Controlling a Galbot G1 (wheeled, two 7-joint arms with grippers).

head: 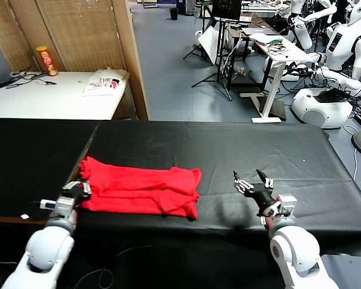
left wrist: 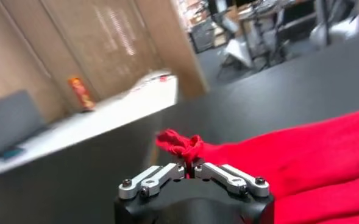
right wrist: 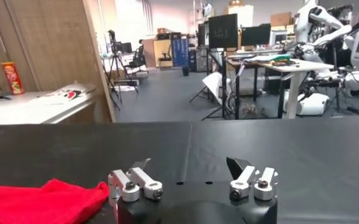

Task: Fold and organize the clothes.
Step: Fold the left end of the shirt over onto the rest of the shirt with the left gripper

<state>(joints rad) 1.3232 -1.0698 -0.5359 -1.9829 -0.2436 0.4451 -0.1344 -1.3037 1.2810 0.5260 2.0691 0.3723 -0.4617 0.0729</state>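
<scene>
The red T-shirt (head: 141, 191) lies partly folded on the black surface (head: 277, 150), its left corner pinched in the left end effector (left wrist: 189, 170). The right end effector (head: 253, 180) hovers spread apart beside the shirt's right edge. With only 1 small bunch of cloth gripped, it could slip free when pulled, or the loose folds could drag open.

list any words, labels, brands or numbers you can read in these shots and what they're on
None can be read.
Red can on the white side table: has a printed label, too small to read.
White item with a red and black print on that table: print too blurred to read.
Red T-shirt on the black table: no print or tag text visible.
Monitor in the background: dark, no text.
</scene>
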